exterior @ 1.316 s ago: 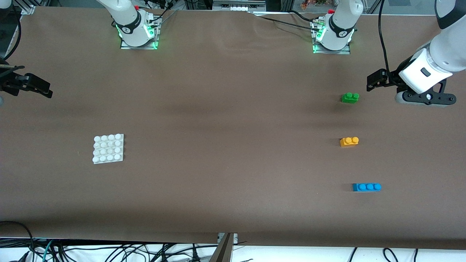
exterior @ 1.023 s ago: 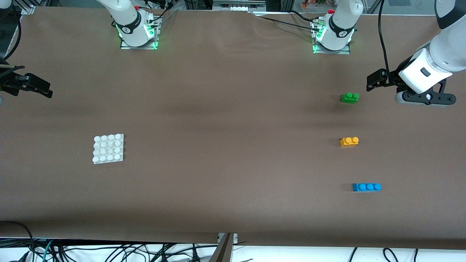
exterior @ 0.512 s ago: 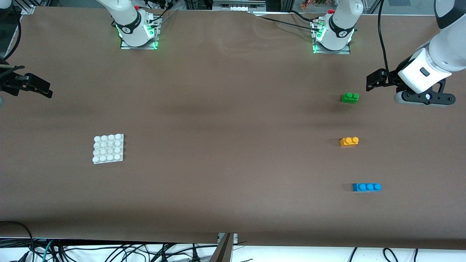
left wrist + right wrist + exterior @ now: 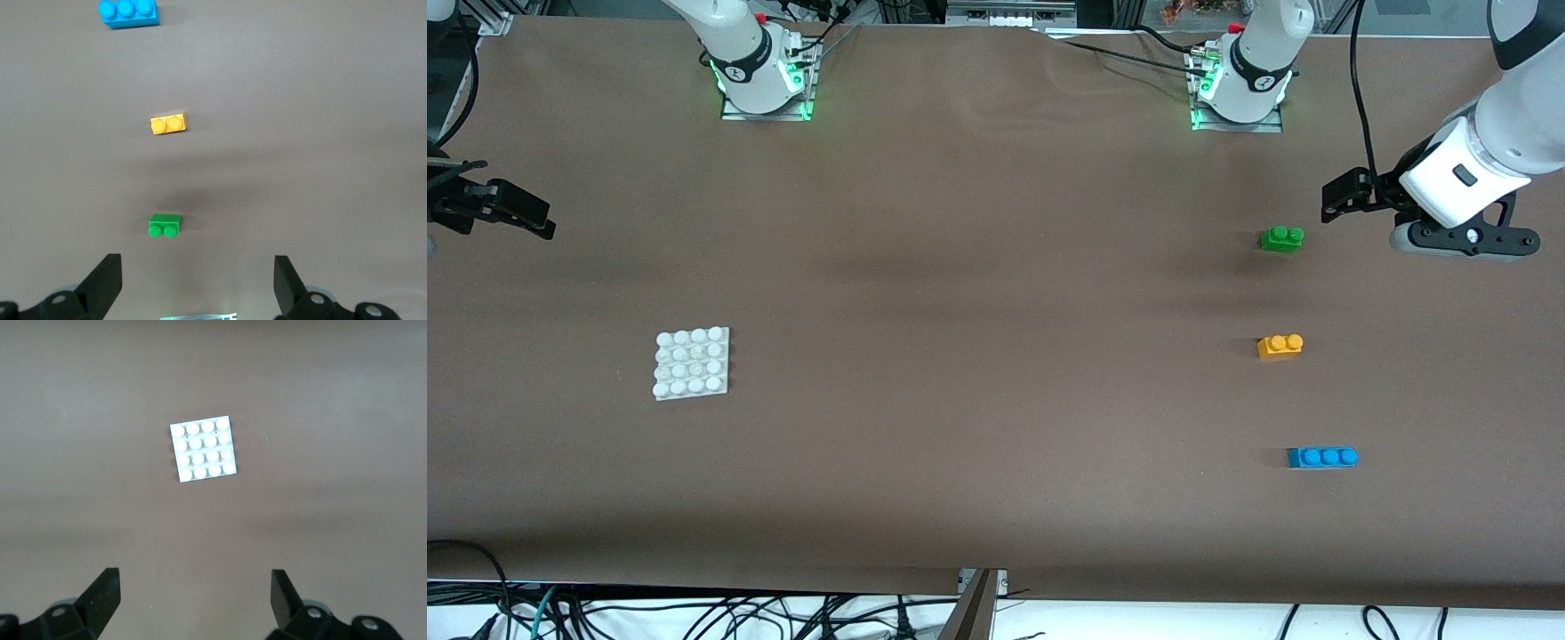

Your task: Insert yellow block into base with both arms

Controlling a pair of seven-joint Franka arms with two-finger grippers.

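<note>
Both hands hover spread wide and empty: the left hand [image 4: 193, 283] at the desk's [image 4: 978, 293] 2 o'clock edge, yellow block [image 4: 1280, 346] lying untouched at 4 o'clock below it; the right hand [image 4: 190, 600] idle at 9 o'clock above the base [image 4: 692, 364].

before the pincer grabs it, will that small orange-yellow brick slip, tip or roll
The small orange-yellow plastic brick with two studs looks rigid, so it probably won't flex. Its flat sides likely suit a pinch, though smooth plastic may slip. It sits flat on the brown table, so rolling seems unlikely.
</note>
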